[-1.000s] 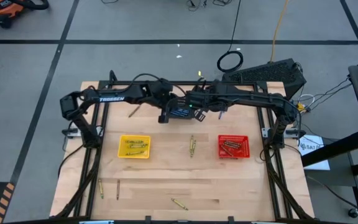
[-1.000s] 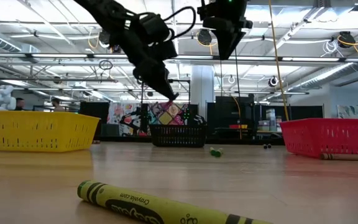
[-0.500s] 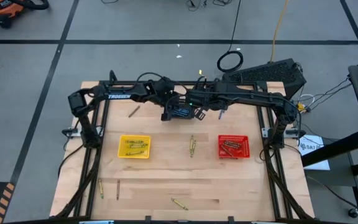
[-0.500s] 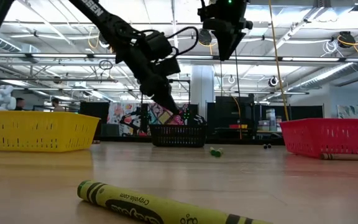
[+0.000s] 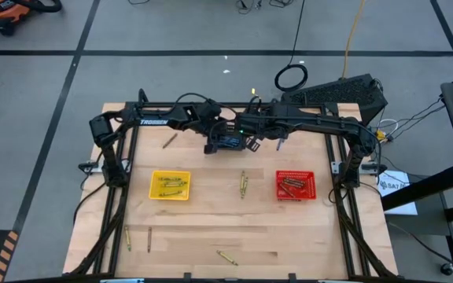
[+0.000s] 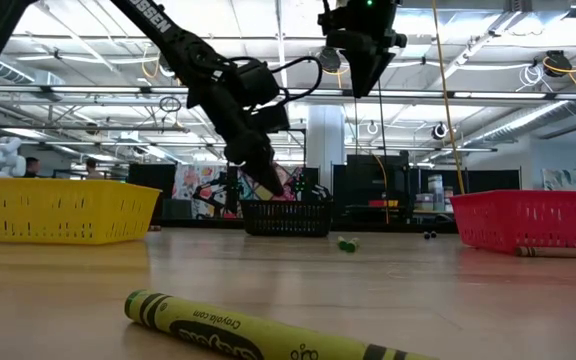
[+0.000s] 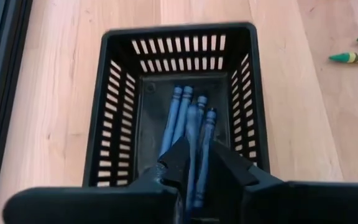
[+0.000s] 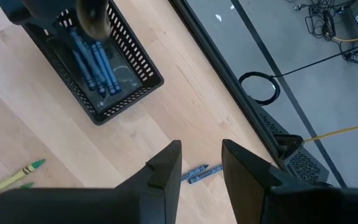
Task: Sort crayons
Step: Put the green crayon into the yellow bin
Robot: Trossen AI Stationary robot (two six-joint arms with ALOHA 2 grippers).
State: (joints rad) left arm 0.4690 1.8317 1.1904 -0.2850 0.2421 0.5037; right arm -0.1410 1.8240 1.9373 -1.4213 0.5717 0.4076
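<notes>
The left gripper [image 7: 194, 163] hangs over the black basket [image 7: 120, 106], fingers parted, blue crayons [image 7: 188, 124] lying below them. The right gripper [image 8: 199, 163] waits released nearby.

The left gripper [image 7: 196, 163] has moved down over the black basket [image 7: 178, 43] at frame centre, and its fingers have parted above the blue crayons [image 7: 188, 127] inside.

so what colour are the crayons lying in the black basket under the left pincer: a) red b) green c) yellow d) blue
d: the left wrist view looks down into the black basket and the crayons lying in it are all blue.
</notes>
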